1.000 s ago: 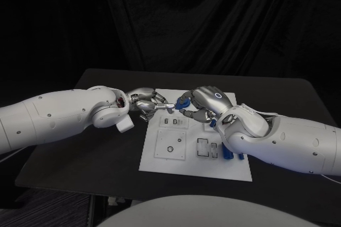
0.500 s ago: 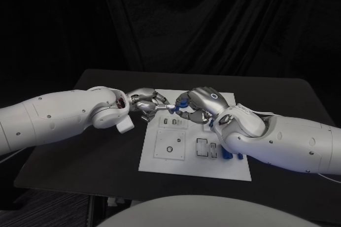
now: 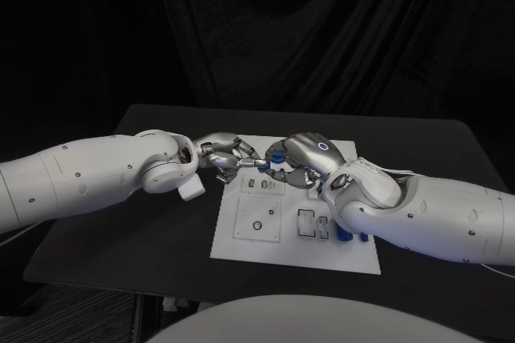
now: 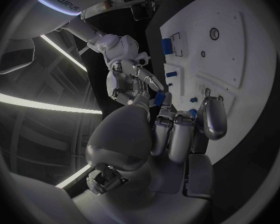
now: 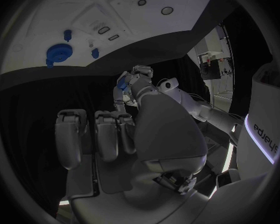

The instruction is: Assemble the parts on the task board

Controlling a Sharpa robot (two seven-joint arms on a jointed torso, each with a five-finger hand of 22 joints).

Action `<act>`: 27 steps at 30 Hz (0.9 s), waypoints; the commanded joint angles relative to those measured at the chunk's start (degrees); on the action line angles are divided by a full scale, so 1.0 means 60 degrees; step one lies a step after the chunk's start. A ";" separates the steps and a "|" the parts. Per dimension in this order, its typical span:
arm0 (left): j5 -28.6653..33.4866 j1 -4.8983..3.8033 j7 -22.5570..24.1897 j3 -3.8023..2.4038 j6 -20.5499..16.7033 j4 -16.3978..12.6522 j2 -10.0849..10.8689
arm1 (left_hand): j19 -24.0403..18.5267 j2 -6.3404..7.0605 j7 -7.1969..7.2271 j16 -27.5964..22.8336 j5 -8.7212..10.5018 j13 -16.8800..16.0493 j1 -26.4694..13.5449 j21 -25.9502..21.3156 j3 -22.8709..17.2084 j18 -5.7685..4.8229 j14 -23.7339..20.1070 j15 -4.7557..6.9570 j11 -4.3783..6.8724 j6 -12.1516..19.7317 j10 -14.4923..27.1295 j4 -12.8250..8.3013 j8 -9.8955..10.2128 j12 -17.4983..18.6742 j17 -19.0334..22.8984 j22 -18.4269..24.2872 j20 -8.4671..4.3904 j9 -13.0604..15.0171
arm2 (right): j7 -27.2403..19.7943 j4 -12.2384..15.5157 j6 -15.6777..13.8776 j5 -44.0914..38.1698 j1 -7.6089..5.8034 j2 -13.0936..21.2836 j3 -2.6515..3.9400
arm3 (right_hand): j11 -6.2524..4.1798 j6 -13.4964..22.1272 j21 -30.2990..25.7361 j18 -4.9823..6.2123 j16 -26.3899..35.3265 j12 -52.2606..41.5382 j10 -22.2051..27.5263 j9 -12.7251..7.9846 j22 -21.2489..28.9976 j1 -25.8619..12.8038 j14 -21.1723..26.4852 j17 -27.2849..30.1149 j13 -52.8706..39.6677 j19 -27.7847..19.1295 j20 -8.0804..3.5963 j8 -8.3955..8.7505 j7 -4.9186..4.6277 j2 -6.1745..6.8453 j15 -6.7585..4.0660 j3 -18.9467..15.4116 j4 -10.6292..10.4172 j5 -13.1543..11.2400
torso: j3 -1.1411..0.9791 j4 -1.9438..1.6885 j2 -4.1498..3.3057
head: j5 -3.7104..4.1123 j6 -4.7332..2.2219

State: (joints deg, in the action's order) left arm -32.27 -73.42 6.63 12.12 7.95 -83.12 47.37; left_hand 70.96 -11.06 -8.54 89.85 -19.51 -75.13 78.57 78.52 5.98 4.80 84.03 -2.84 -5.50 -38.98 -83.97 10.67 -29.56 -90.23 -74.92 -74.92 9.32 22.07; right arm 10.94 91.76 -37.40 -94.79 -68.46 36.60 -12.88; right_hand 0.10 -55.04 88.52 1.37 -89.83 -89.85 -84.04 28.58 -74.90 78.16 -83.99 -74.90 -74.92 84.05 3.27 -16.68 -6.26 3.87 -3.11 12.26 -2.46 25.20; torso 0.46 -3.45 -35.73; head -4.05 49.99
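Parts of blue plastic are the concern, and one small blue part [image 3: 271, 161] is seen above the far edge of the white task board [image 3: 274, 242], between the two hands where their fingertips meet. The left hand [image 3: 222, 159] reaches toward it from the board's left, and the right hand [image 3: 301, 161] from the board's right. In the left wrist view the blue part [image 4: 159, 100] is seen at the tips of the left hand's fingers [image 4: 172, 134], with the right hand's fingers closed in beside it. Which hand actually bears the part cannot be told; both sets of fingers are drawn narrow around it. Its long axis is judged roughly upright, though it is too small for certainty. Other blue parts [image 3: 345, 233] stand on the board near its right edge.
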 commanded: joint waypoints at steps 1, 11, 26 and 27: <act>0.0017 -0.0025 0.0284 -0.0012 0.0156 -0.0046 -0.0025 | -0.0059 -0.0057 0.0010 0.0024 -0.0168 -0.2478 0.0208 -0.0085 -0.0166 0.0064 0.0995 0.0079 0.0123 -0.0122 -0.1005 -0.0075 -0.0001 0.0038 -0.2514 -0.0200 -0.0081 0.0055 | -0.0040 0.0022 0.0130 -0.0026 -0.0018 -0.0016 0.0005 | -0.0057 -0.0467 0.0015 -0.0162 -0.0028 -0.0025 -0.0993 0.0009 -0.2431 -0.0018 -0.1001 -0.2516 -0.2514 0.0858 -0.0053 -0.0065 0.0405 -0.0092 -0.0070 -0.0009 -0.0061 -0.0011 | 0.0000 -0.0008 0.0001 | -0.0017 0.0002; 0.0017 -0.0022 0.0331 -0.0011 0.0225 -0.0023 -0.0080 | -0.0101 0.0031 0.0159 0.0024 -0.0802 -0.2478 0.0695 -0.0177 -0.1187 0.0078 0.0995 0.0199 0.0266 -0.0401 -0.1005 -0.0715 -0.0393 0.0038 -0.2514 -0.0237 -0.0219 0.0508 | -0.0034 0.0027 0.0190 -0.0026 -0.0020 -0.0020 0.0004 | -0.0058 -0.0465 0.0009 -0.0160 -0.0028 -0.0025 -0.0993 0.0006 -0.2429 -0.0020 -0.1001 -0.2516 -0.2514 0.0854 -0.0055 -0.0057 0.0405 -0.0096 -0.0071 -0.0008 -0.0066 -0.0021 | 0.0005 -0.0011 0.0001 | -0.0023 0.0002; 0.0017 -0.0015 0.0397 -0.0010 0.0204 -0.0016 -0.0139 | 0.0152 0.0396 0.0256 0.0024 -0.1468 -0.2478 0.0403 -0.0087 -0.2966 0.0013 0.0995 0.0326 0.0379 -0.0580 -0.1005 -0.0670 -0.0945 0.0038 -0.2514 -0.0482 -0.0326 0.1209 | -0.0256 0.0054 0.0450 -0.0026 -0.0029 -0.0022 0.0002 | -0.0051 -0.0410 -0.0014 -0.0154 -0.0028 -0.0025 -0.0993 -0.0026 -0.2420 -0.0049 -0.1001 -0.2516 -0.2514 0.0841 -0.0066 0.0026 0.0388 -0.0086 -0.0074 -0.0019 -0.0102 -0.0118 | -0.0022 0.0007 0.0011 | -0.0064 0.0002; 0.0017 -0.0014 0.0372 -0.0010 0.0205 -0.0010 -0.0150 | 0.0151 0.0463 0.0259 0.0024 -0.1476 -0.2478 0.0356 -0.0094 -0.3104 0.0014 0.0995 0.0330 0.0379 -0.0576 -0.1005 -0.0655 -0.0961 0.0038 -0.2514 -0.0489 -0.0332 0.1250 | -0.0259 0.0052 0.0497 -0.0026 -0.0030 -0.0013 0.0001 | -0.0045 -0.0383 -0.0028 -0.0150 -0.0028 -0.0025 -0.0993 -0.0039 -0.2415 -0.0060 -0.1001 -0.2516 -0.2514 0.0833 -0.0067 0.0058 0.0377 -0.0078 -0.0071 -0.0023 -0.0114 -0.0142 | -0.0023 0.0006 0.0012 | -0.0062 0.0002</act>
State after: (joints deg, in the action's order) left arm -32.64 -73.41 7.02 12.22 8.16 -82.84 46.85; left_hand 71.37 -8.96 -8.01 89.85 -28.04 -74.85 81.17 77.63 -9.89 4.81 83.95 -1.00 -3.66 -41.17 -83.75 9.08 -32.55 -89.60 -74.91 -74.91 7.27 24.87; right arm 10.43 91.82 -36.05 -94.73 -68.61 36.57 -12.83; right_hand 0.10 -55.56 88.52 1.36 -89.83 -89.85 -84.04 28.49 -74.93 78.18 -83.99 -74.90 -74.91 84.05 3.27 -16.61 -5.73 3.81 -3.11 12.07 -2.80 24.55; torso 0.37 -3.42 -35.69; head -4.42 49.99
